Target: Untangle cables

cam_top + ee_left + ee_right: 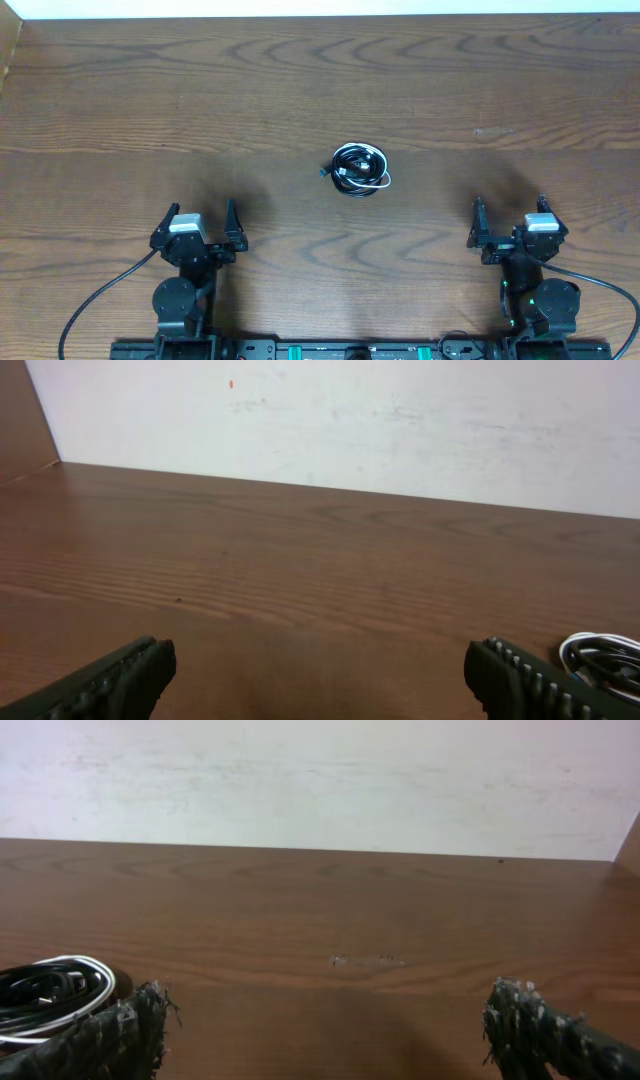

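Ideally, one claw pins the bundle while the other pinches a single outer loop and draws it free slowly. Cables [360,169] lie coiled together near the middle of the surface [150,100]. Left claw [200,225] and right claw [510,222], both wide open and empty, sit by the arms' edge, well apart from the cables, which lie between and beyond them.

Fingers [110,680] spread wide — cables [603,660] near the middle

Both arms folded low and well apart, left pincer [200,213] and right pincer [510,208] each with jaws spread wide.
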